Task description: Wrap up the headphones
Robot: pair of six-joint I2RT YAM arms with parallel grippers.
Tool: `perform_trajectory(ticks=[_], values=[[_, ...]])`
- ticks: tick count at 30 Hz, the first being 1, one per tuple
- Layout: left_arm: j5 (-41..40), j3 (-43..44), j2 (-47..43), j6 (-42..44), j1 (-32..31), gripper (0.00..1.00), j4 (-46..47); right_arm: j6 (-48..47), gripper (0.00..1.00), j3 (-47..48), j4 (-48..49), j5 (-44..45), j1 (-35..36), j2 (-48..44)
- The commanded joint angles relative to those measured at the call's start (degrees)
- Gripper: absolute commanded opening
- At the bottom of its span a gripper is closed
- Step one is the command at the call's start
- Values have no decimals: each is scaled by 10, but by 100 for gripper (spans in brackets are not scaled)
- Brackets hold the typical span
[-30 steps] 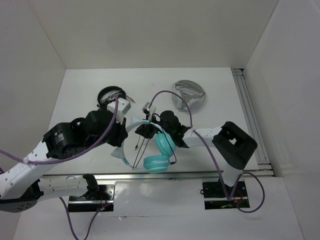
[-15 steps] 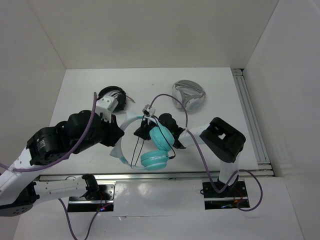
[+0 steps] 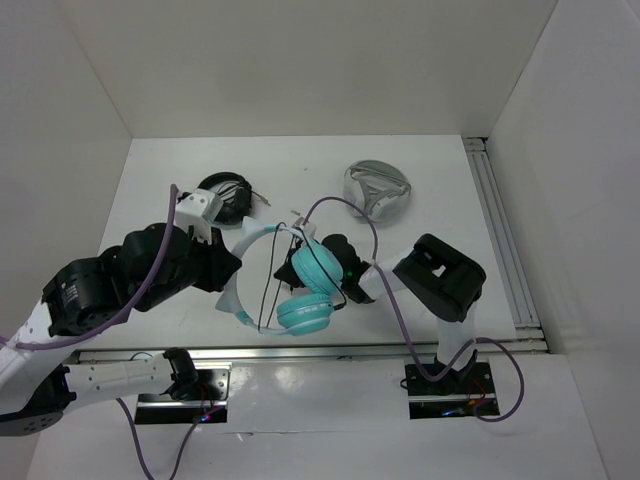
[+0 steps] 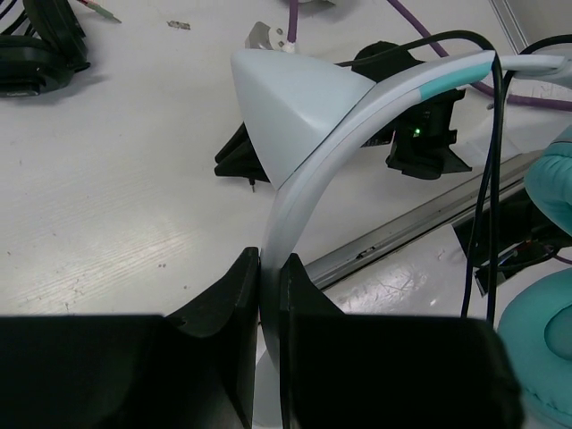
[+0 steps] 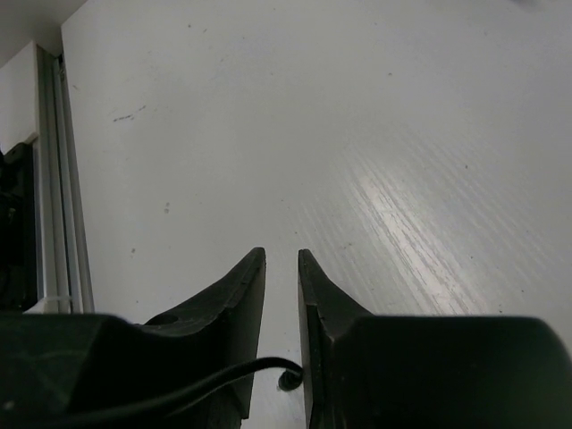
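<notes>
Fingers (image 4: pixel 228 304) of my left gripper (image 4: pixel 270 261) are clamped tight on the pale headband (image 4: pixel 308 174) of the teal headphones (image 3: pixel 300 290), which arches up and away from the fingertips. Both ear cups hang off to their right and the black cable (image 4: pixel 487 170) drops straight down on that side. My right gripper (image 5: pixel 281 259) has its fingertips a narrow gap apart over bare table. The cable runs into that gap low down near the roots of the fingers, and I cannot tell whether it is pinched there or only lying through. I judge the set to be light, the band thin, springy and rather slick, so a grip well down its curve as now should keep it from twisting. The cups are soft padding and poor to pinch, and the cable is limp and will slide or snag unless it is taken close to its end and kept taut. Compared with a second ago, the headphones have been carried further towards my left side and lifted a little. The black headphones (image 3: pixel 225 190) beyond my left fingers are more exposed, and my right gripper has moved lower.
</notes>
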Motion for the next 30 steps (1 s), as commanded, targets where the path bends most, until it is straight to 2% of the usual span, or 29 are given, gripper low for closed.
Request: perform_trajectory(ticks=[1, 8, 23, 26, 30], values=[[-15, 34, -17, -32, -2, 0, 47, 1, 29, -10, 48, -7, -9, 19], [-15, 34, -17, -37, -2, 0, 46, 7, 29, -21, 75, -13, -9, 42], [-51, 29, -12, -43, -2, 0, 41, 7, 30, -56, 67, -18, -26, 42], [-51, 29, -12, -43, -2, 0, 41, 7, 0, -56, 72, -24, -31, 42], [-82, 29, -12, -67, -2, 0, 26, 12, 0, -56, 72, -24, -36, 42]])
